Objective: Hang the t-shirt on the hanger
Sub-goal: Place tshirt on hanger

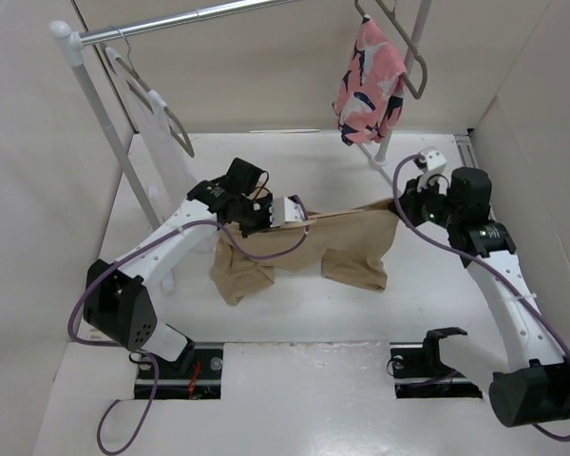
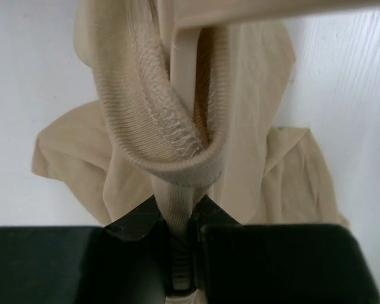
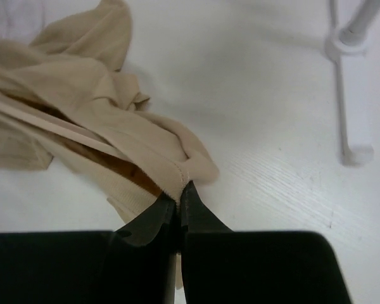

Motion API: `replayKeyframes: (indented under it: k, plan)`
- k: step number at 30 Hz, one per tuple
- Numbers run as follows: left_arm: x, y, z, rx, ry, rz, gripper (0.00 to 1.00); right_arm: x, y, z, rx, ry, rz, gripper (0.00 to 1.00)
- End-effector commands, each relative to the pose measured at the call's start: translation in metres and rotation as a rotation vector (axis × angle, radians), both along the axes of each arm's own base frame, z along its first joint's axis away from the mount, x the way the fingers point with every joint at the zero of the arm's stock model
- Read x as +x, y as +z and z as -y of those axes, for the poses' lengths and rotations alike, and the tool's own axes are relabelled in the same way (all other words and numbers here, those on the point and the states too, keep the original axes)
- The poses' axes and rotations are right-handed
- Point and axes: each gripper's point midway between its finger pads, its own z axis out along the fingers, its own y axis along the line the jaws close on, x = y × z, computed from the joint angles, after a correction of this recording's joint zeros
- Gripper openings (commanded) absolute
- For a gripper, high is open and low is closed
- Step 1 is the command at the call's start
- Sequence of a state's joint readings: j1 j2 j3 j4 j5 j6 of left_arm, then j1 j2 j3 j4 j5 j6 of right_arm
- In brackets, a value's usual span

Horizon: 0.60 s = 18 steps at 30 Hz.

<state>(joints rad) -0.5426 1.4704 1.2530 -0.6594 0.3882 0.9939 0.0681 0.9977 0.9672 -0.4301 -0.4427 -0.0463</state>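
Left pincer: my fingers are pressed together on the hanger, gripping its pale stem just below where the ribbed collar of the t-shirt loops round it. At the far end of that view the stem joins the hanger's long bar. Right pincer: clamped on a stitched edge of the t-shirt. Cloth is bunched ahead of my tips, and the hanger's thin bar runs through the folds to the left. From above, my two pincers face each other across the middle of the table, with the bar stretched between them. The tan shirt drapes off the bar, its lower folds lying on the white surface. Beyond stands a white rack with a metal rail. A white garment hangs at its left and a pink patterned garment at its right, each on a grey hanger.
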Motion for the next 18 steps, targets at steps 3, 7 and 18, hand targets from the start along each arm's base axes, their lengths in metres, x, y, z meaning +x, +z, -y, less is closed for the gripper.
replayKeyframes:
  k: [3,7,18]
  plan:
    - [-0.018,0.024,-0.015,0.14,-0.228,0.084,0.0,0.004,0.048,-0.045,-0.221,0.307,0.249,0.0]
    - [-0.027,0.031,-0.009,0.169,-0.365,0.118,0.0,-0.001,0.063,-0.07,-0.224,0.514,0.279,0.0]
    - [-0.037,0.058,0.015,0.006,-0.382,0.09,0.0,-0.017,0.028,-0.094,-0.286,0.695,0.153,0.93]
